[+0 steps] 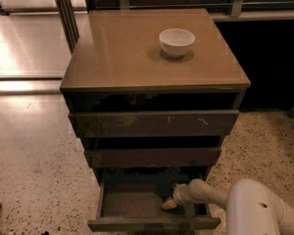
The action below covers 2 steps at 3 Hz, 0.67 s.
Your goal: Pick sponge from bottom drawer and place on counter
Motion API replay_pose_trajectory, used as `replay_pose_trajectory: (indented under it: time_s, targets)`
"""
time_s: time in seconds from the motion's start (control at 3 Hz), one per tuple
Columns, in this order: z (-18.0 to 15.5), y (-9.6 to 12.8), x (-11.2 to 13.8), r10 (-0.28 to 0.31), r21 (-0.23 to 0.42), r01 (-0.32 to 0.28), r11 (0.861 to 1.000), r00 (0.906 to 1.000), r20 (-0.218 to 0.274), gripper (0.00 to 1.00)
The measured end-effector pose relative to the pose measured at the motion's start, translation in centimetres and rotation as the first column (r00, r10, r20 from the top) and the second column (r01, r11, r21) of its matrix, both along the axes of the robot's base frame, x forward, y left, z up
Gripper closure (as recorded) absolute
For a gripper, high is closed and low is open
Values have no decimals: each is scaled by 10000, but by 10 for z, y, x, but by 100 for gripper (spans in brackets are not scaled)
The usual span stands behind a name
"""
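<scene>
So the counter (132, 58) is a glossy tan-brown, and the bowl (177, 41) sitting on it is plain white. All the drawer fronts are dark brown, and the top drawer (152, 124) has a few pale scratches. The bottom drawer (130, 202) has a duller brown inside. The gripper (169, 204), down in that drawer's right side, looks pale yellow on a cream-white arm (208, 192). The floor (34, 170) is beige with dark speckles.
</scene>
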<state>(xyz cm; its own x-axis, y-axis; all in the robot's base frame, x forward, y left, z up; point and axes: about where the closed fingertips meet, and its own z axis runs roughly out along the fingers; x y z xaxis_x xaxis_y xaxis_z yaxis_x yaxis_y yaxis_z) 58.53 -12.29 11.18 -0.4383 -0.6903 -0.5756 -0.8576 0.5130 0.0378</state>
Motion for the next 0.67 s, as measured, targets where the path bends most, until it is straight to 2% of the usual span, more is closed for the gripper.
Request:
replay_pose_trajectory:
  time_s: [0.33, 0.67]
  targets:
    - [-9, -1, 3, -71, -85, 70, 9999, 9998, -160, 39]
    - [0, 7, -1, 70, -121, -72, 9999, 9999, -143, 62]
